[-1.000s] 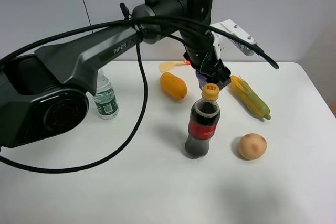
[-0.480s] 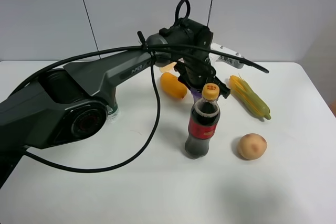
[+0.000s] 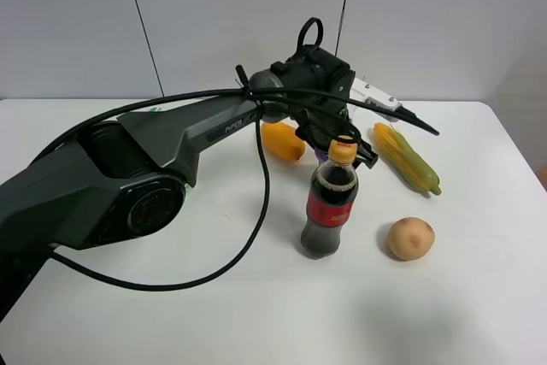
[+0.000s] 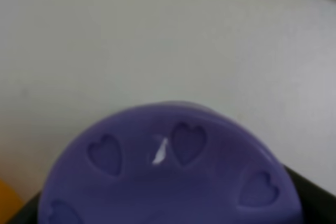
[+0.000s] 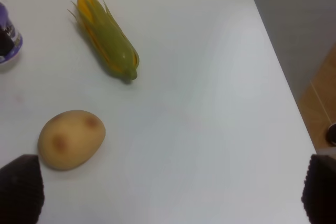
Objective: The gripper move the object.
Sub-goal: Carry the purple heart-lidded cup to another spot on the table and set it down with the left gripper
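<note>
The object, a small tub with a lilac-purple lid marked with heart-shaped dents (image 4: pixel 168 177), fills the left wrist view, with a black jaw at each side of it. In the exterior high view only a sliver of the tub (image 3: pixel 320 154) shows, behind the cola bottle (image 3: pixel 329 207). My left gripper (image 3: pixel 339 141) reaches across the middle and is shut on the tub, low at the table. The tub (image 5: pixel 6 38) also shows at the edge of the right wrist view, with a black jaw on its side. My right gripper (image 5: pixel 170 190) is open and empty above the table.
A corn cob (image 3: pixel 408 158) lies right of the tub and a potato (image 3: pixel 410 238) lies right of the cola bottle. An orange mango (image 3: pixel 282 141) lies left of the tub. The table's right edge (image 5: pixel 286 93) runs near the corn (image 5: pixel 107 38) and potato (image 5: pixel 71 139).
My left arm has come down and swung lower over the table, bringing the gripper and the tub down behind the cola bottle's cap. The other objects have not moved.
</note>
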`<state>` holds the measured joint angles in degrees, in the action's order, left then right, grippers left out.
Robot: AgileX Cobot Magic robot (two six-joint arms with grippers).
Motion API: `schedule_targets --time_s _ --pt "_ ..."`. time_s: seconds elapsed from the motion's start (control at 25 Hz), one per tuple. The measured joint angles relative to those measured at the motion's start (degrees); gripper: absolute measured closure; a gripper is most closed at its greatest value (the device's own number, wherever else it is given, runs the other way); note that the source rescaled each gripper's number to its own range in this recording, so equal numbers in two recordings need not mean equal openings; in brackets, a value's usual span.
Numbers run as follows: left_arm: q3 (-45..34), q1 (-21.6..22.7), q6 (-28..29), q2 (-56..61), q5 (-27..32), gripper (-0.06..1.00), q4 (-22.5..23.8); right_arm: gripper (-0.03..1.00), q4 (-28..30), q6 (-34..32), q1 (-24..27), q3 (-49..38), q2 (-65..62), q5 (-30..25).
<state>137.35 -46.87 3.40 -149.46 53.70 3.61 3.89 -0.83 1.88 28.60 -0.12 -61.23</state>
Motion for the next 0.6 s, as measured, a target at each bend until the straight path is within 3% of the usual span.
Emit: schedule_targets --time_s 0.32,0.6 --pt "0.00 -0.75 -13.68 -0.31 -0.19 0.92 -1.52 -0.03 0.00 0.00 0.00 0.00 0.00 0.00" --pt "0.00 -0.75 -15.28 -0.98 -0.46 0.92 -3.61 -0.03 0.00 0.00 0.00 0.00 0.00 0.00"
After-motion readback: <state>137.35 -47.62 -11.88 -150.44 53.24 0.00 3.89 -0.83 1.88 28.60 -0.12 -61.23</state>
